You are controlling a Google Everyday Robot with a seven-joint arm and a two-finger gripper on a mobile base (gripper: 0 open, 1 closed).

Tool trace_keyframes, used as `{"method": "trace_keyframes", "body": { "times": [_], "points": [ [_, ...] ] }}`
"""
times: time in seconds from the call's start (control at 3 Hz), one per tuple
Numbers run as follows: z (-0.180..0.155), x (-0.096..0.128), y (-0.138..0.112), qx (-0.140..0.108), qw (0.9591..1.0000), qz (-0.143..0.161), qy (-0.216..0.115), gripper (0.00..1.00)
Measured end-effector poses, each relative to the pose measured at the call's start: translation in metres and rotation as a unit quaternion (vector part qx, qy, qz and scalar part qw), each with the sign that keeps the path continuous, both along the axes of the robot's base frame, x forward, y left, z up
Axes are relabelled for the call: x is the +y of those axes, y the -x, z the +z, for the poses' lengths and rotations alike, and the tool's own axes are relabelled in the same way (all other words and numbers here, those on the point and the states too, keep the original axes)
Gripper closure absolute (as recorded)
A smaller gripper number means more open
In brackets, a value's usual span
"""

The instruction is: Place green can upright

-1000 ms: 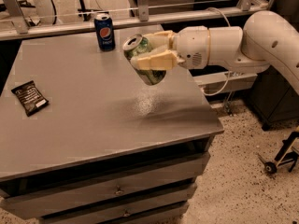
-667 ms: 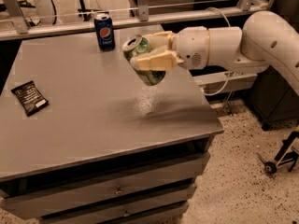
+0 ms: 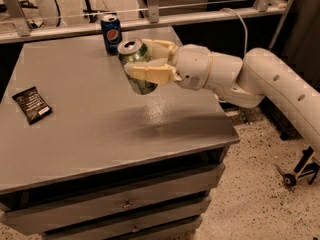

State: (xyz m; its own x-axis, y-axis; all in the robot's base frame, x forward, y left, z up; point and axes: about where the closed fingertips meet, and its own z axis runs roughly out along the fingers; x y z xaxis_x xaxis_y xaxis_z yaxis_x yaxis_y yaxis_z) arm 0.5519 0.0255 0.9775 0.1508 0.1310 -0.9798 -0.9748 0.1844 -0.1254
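Observation:
The green can (image 3: 135,64) is a shiny pale green and silver drink can with a silver top and pull tab. It is held in the air above the middle of the grey table (image 3: 90,119), tilted with its top toward the upper left. My gripper (image 3: 142,59) reaches in from the right on a white arm and is shut on the can, one cream finger (image 3: 150,74) across its front and the other behind it. The can's lower end hangs above the tabletop and does not touch it.
A dark blue Pepsi can (image 3: 111,33) stands upright at the table's far edge, just behind the held can. A black snack packet (image 3: 31,104) lies at the left side. Drawers sit under the tabletop; a metal rail runs behind it.
The gripper has moved the can a little left, closer to the Pepsi can. It still holds the can, tilted less than before.

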Motion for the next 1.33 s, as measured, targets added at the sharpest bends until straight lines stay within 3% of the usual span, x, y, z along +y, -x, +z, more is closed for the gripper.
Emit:
{"method": "trace_keyframes", "body": {
  "times": [0.33,1.33],
  "points": [
    [-0.006,0.004,0.005,-0.007,0.9997,0.001,-0.022,1.00],
    [-0.047,-0.028,0.015,0.038,0.9982,-0.008,-0.046,1.00]
  ]
}}
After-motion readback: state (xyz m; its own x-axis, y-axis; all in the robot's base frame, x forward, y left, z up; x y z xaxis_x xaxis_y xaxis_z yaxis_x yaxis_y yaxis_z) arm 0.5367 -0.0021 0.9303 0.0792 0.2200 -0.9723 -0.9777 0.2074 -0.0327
